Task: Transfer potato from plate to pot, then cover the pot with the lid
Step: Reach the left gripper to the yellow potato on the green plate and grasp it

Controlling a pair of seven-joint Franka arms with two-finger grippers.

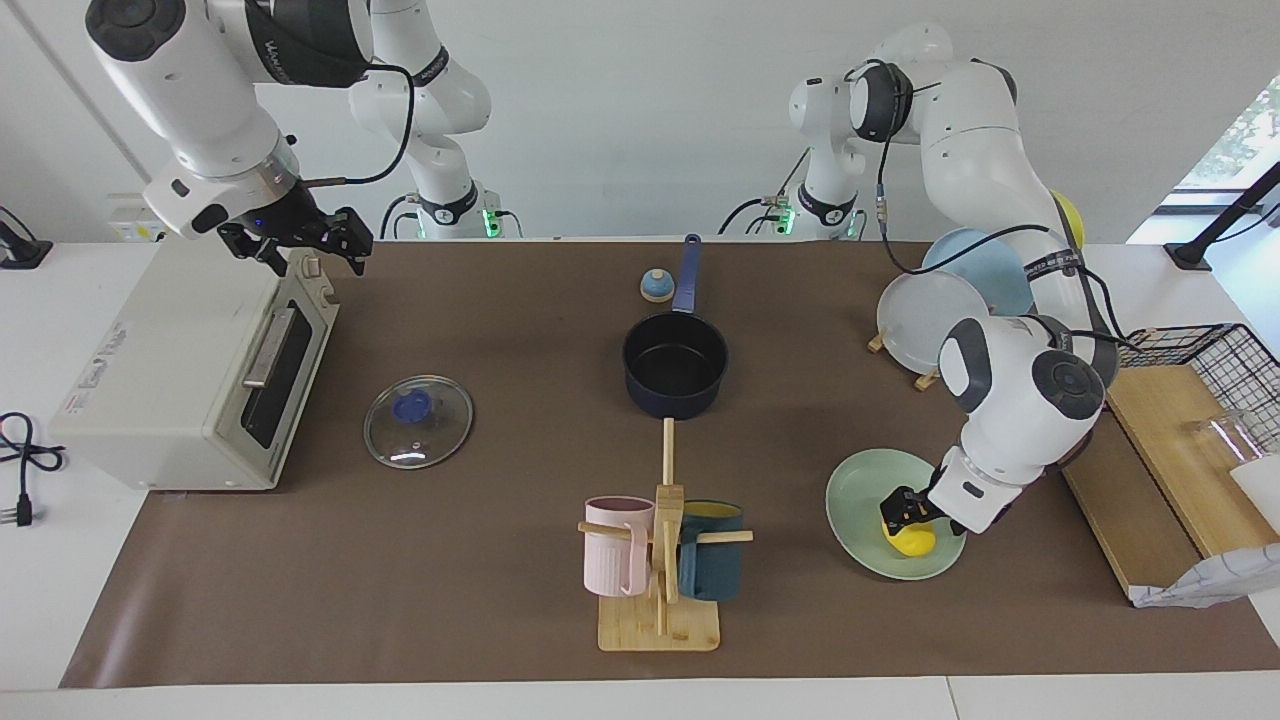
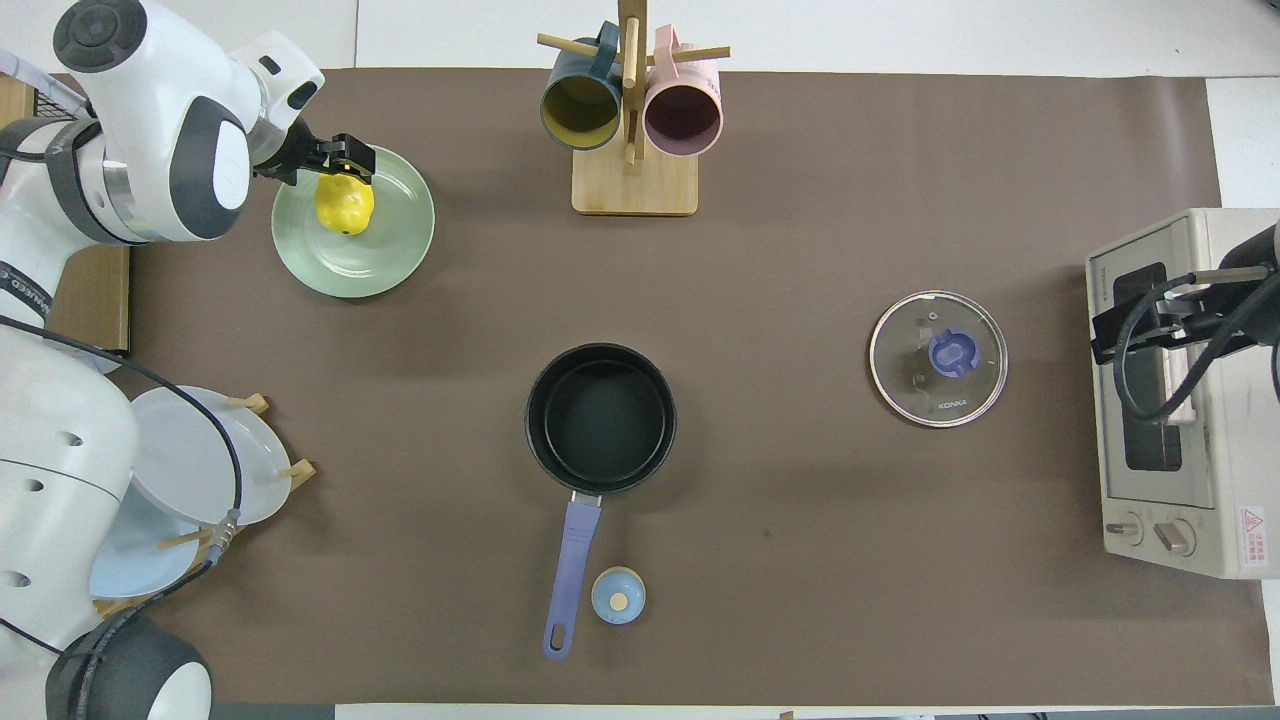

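With its jaws spread wide, the left gripper (image 1: 903,506) (image 2: 350,162) is down at the potato (image 1: 910,537) (image 2: 344,203), its fingertips close to the potato; no closed grip is visible. That potato lies on the plate (image 1: 858,495) (image 2: 385,250), near the plate's middle. Relative to the plate, the pot (image 1: 675,365) (image 2: 601,417) stands nearer to the robots and toward the right arm's end, well apart, uncovered. Flat on the surface lies the lid (image 1: 418,421) (image 2: 938,358), farther again toward the right arm's end, knob upward. Waiting over the corner of the toaster oven (image 1: 190,375) (image 2: 1175,390) is the right gripper (image 1: 300,240) (image 2: 1135,325), open and holding nothing.
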